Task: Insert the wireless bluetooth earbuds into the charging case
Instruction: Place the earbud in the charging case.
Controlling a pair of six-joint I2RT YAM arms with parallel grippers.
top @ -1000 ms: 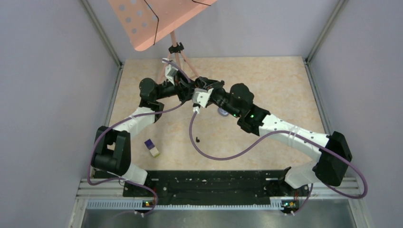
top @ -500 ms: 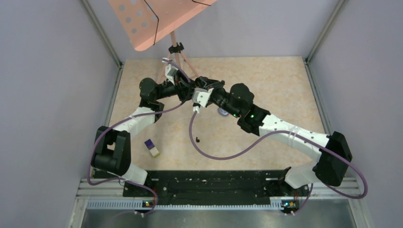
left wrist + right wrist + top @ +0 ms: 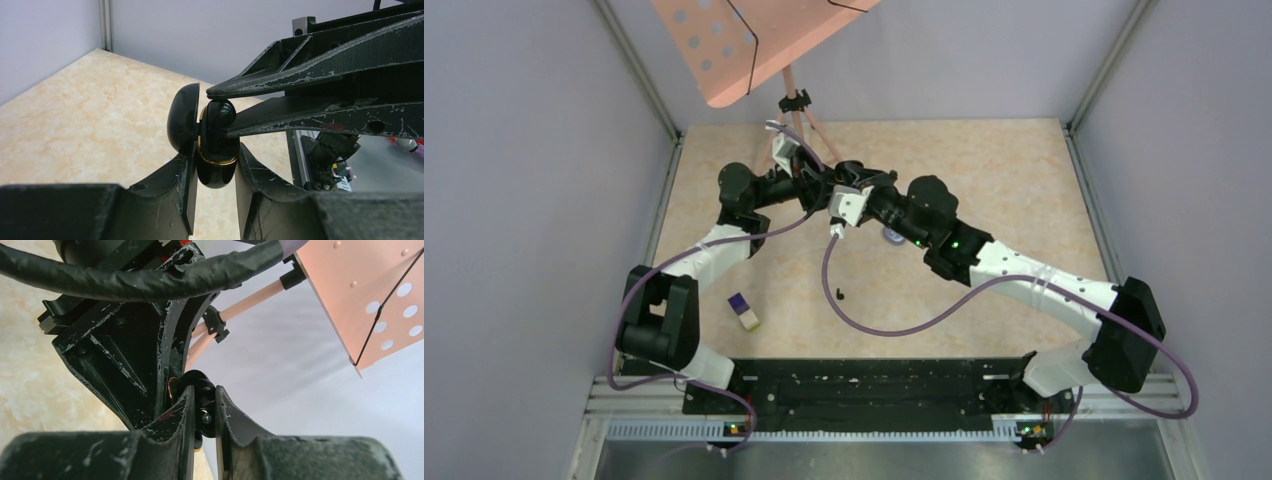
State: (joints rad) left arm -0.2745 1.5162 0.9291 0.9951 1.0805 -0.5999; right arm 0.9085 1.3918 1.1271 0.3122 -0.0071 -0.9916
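Note:
In the left wrist view my left gripper (image 3: 214, 156) is shut on the black charging case (image 3: 216, 167), which has a gold rim and stands above the table. Its lid (image 3: 182, 120) is swung open to the left. My right gripper (image 3: 205, 399) is shut on a black earbud (image 3: 205, 390) and holds it at the case's open mouth, touching it; the left wrist view shows this earbud (image 3: 222, 111) there too. From above, both grippers meet at mid-table (image 3: 836, 195). Another black earbud (image 3: 839, 294) lies on the table nearer the bases.
A purple-and-cream block (image 3: 743, 311) lies at the near left. A pale purple round thing (image 3: 891, 236) peeks out under the right arm. A pink perforated stand (image 3: 744, 40) on thin legs (image 3: 799, 115) rises at the back. Grey walls close the sides.

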